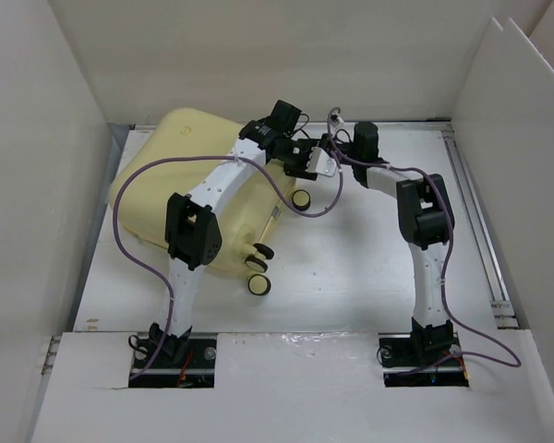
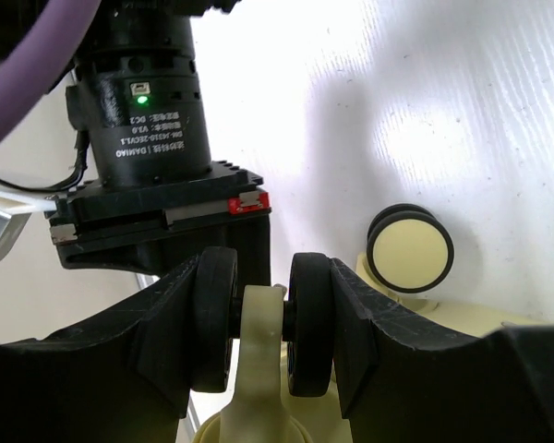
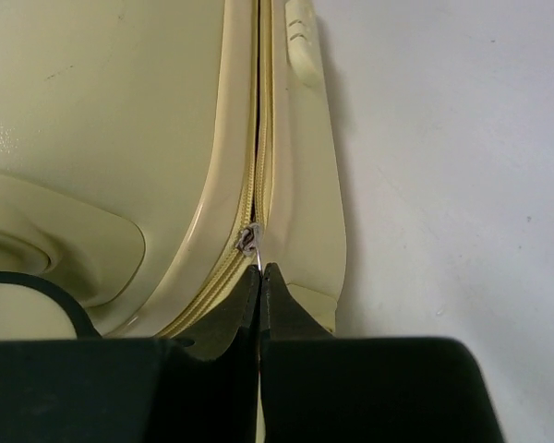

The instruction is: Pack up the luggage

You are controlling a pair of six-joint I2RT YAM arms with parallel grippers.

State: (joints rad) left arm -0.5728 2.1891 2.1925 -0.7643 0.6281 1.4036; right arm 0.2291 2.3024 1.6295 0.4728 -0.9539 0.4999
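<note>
A white surface [image 1: 351, 268] is boxed in by white panels: a tall left panel [image 1: 37, 185], a back wall [image 1: 286, 55] and an angled right panel [image 1: 522, 138]. The luggage [image 1: 171, 161] lies flat on the left back part of the surface, its pale yellow shell near the left panel and its wheels turned to the right, with one free wheel [image 1: 258, 285] nearest the camera. The left arm [image 1: 196, 226] rises from its base at the near edge, leans over the shell and bends right, with a purple cable [image 1: 120, 231] looping beside it. The left pincer [image 2: 263, 323] pinches a twin caster wheel [image 2: 307, 323] on the case's right side, one finger against each black tyre and the cream strut between them. A second wheel [image 2: 410, 247] stands apart to the right in that wrist view. The right arm [image 1: 427, 226] stands up from its base and folds left, so the two wrists nearly meet. The right pincer [image 3: 260, 288] is pressed together on the metal zipper pull [image 3: 249, 242], at the seam where the two shell halves meet. From above, both pincers' tips and the gripped wheel are hidden under the wrists. In the right wrist view the case is cut off at the left and top. Whether the zipper [image 3: 251, 175] is done up beyond the pull is hard to tell. A small raised cream piece [image 3: 300, 46] on the rim is too blurred to name.
</note>
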